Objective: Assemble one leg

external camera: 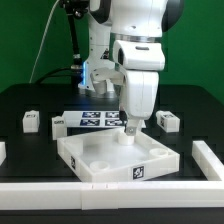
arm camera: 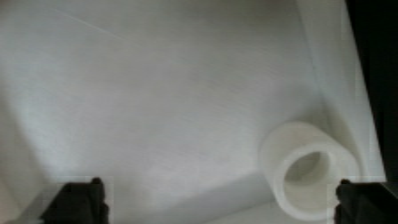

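The large white square tray (external camera: 100, 165) lies in the middle of the table, tag on its front wall. My gripper (external camera: 130, 133) hangs low over its back right corner. In the wrist view my gripper (arm camera: 222, 203) is open, its dark fingertips (arm camera: 79, 202) set wide apart with nothing between them, over the tray's flat floor (arm camera: 160, 100) beside a round corner socket (arm camera: 311, 165). Small white tagged legs rest on the black table: two to the exterior view's left (external camera: 30, 120) (external camera: 57, 123) and one to its right (external camera: 167, 121).
The marker board (external camera: 97, 119) lies behind the tray. A white rail (external camera: 100, 192) runs along the front edge, with a white bar at the exterior view's right (external camera: 208, 155). The arm's base stands behind.
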Tool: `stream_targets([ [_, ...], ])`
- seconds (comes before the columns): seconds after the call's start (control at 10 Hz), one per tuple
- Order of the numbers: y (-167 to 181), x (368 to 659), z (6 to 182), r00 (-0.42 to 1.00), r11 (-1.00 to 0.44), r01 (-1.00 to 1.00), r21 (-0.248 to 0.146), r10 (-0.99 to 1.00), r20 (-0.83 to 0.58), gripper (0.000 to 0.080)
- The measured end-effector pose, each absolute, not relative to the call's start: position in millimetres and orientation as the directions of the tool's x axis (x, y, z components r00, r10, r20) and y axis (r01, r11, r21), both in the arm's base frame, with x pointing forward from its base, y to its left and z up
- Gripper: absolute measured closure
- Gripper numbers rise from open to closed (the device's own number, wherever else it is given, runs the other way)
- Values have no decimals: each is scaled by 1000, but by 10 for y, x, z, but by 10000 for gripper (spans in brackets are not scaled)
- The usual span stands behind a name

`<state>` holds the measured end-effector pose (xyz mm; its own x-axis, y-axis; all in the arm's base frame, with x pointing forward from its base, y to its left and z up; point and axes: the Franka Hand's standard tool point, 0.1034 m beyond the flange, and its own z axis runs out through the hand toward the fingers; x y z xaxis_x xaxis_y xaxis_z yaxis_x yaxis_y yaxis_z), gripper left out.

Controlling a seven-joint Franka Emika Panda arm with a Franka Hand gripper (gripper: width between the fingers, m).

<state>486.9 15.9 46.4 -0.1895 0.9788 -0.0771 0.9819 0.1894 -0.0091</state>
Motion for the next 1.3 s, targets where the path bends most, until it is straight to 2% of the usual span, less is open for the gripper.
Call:
stream_targets([
  [0.3,-61,4601,312,-339,334,939,-79,939,-56,150],
  [0.6,-203,4462,188,-436,429,893,-135,900,-24,150],
  [0.8,-252,4519,195,-409,402,906,-130,912,-30,150],
  [0.9,-234,4523,196,-386,379,917,-128,922,-34,175],
  [1.0,-243,4518,190,-385,378,917,-129,922,-34,309],
  [1.1,-245,4517,188,-385,378,917,-130,922,-33,309],
  [1.3,-245,4514,183,-385,378,917,-131,922,-33,635],
])
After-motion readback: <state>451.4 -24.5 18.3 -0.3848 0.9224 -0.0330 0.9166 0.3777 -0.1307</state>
